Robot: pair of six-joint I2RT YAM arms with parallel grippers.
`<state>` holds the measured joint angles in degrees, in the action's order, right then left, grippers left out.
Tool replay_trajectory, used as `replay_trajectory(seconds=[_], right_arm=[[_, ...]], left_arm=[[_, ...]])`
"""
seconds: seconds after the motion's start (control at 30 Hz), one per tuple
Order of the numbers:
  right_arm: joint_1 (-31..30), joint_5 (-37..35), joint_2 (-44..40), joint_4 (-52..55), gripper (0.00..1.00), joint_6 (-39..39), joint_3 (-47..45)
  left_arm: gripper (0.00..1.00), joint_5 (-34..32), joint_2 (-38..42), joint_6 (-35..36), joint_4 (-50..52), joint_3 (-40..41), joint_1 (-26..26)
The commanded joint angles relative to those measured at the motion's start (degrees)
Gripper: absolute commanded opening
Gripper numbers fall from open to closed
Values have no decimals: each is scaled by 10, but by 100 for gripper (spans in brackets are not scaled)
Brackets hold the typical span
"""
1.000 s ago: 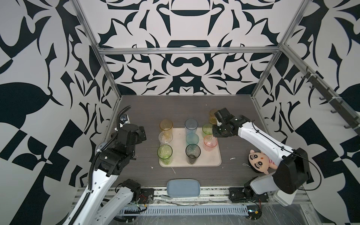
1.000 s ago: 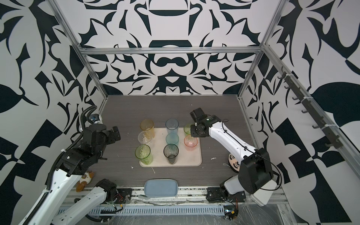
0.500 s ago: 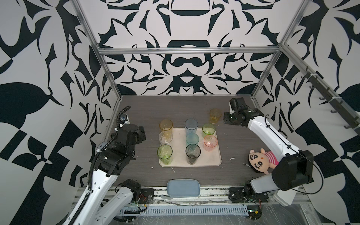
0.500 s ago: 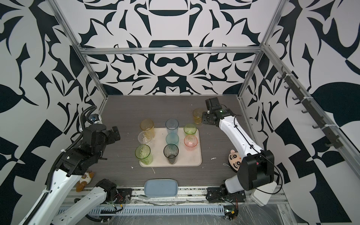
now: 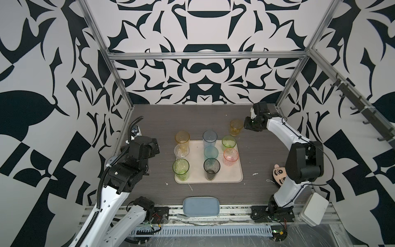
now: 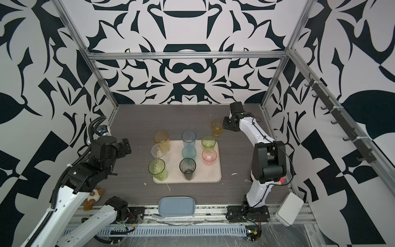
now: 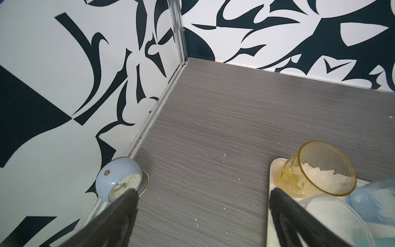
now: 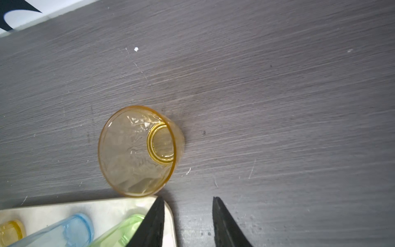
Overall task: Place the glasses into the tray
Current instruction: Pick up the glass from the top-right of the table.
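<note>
- The right tool [image 8: 186,198] has two tapered matte black fingers [image 8: 154,222] standing parted, with only bare worktop between them; it grips nothing.
- Just to its left stands the short amber see-through tumbler [image 8: 139,149], round, thick-based, upright and open end up. It stands on the worktop, outside the tray and beside its far right corner.
- The left tool [image 7: 203,191] is spread wide and holds nothing. It hangs to the left of the tray.
- The large flat cream-beige tray [image 5: 230,173] is rectangular with rounded corners and a low rim, and lies mid-worktop.
- Eight glasses stand upright in it:
  - left column: a tall yellow tumbler [image 5: 182,139], a colourless one [image 5: 181,150], a tall green one [image 5: 180,169];
  - middle column: a tall blue one [image 5: 210,139], a short teal one [image 5: 211,153], a smoky grey one [image 5: 211,169];
  - right column: a short green one [image 5: 228,142], a pink one [image 5: 230,157].
- The dark grey wood-grain worktop [image 5: 192,119] is dotted with white flecks.
- A smooth blue-grey rounded pad [image 5: 201,205] lies at the near edge.
- A glossy pale blue round alarm clock [image 7: 118,181] sits by the left wall.
- A plush doll head [image 5: 280,174] lies at the right.
</note>
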<state>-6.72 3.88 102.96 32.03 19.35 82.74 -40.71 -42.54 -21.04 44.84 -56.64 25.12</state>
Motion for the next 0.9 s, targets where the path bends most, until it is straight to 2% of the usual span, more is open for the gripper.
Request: replay_trajectory(seconds=[0.0,0.4,0.47,0.5,0.6,0.67,0.7,0.87], right_arm=[[-1,16,11,-10,42,6,37],[-1,16,65,-13,49,6,70],[-2,18,71,-12,52,6,76],[-1,19,76,-11,56,6,79],[-1,20,87,-5,56,7,92],[-2,21,92,-3,60,6,97],[-2,20,94,-2,65,6,101],[-1,18,100,0,66,6,106]], left_arm=[[100,-14,-2,-8,7,4,-1],[99,-15,-3,-5,6,4,-1],[99,-15,-2,-5,6,4,-1],[100,-15,-1,-5,7,5,-1],[99,-15,1,-5,6,6,-1],[99,-15,1,-5,6,6,-1],[99,-15,0,-5,6,7,-1],[100,-15,0,-5,7,5,-1]])
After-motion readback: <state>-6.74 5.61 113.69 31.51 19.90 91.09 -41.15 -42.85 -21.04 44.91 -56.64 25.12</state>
